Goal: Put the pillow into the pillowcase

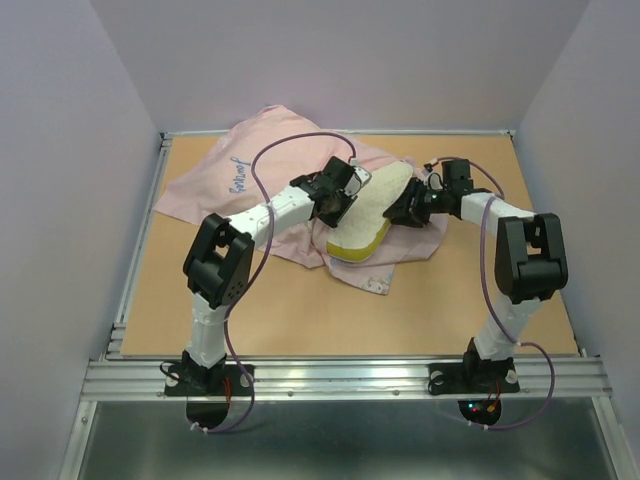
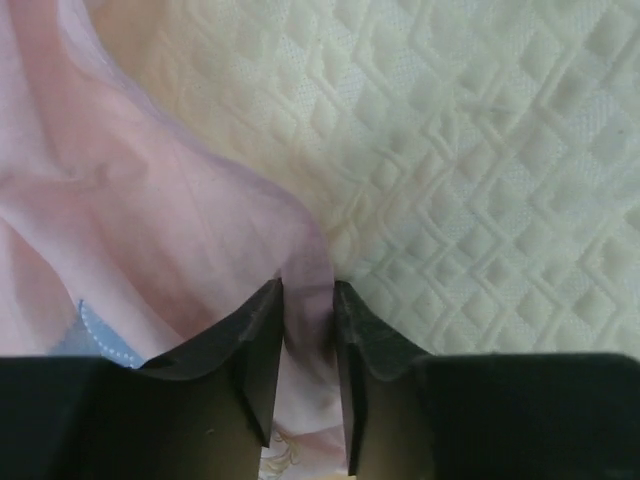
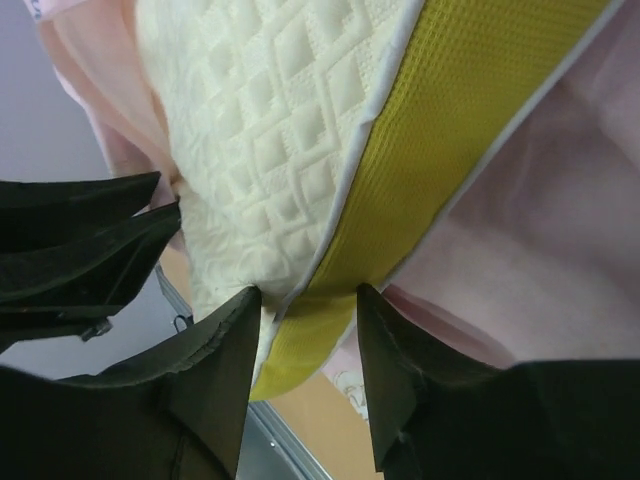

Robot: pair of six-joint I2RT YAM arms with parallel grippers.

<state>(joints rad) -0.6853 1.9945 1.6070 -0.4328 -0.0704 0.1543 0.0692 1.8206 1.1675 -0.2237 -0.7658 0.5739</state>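
The cream-white dotted pillow (image 1: 372,208) with its yellow side band lies tilted on the pale pink pillowcase (image 1: 220,175) at the table's back middle. My left gripper (image 1: 345,190) is at the pillow's left edge, closing on a fold of the pink pillowcase (image 2: 305,300), with the pillow's dotted face (image 2: 480,150) right beside it. My right gripper (image 1: 408,205) is at the pillow's right side, closing on the pillow's corner (image 3: 310,300), around the yellow band (image 3: 450,120) and cream face (image 3: 260,110). Pink fabric (image 3: 540,270) lies behind it.
The pillowcase spreads to the table's back left, with blue script (image 1: 238,172) on it. A printed corner of the case (image 1: 375,282) sticks out in front of the pillow. Purple walls enclose the wooden table (image 1: 300,310), with a metal rail (image 1: 340,375) at the near edge.
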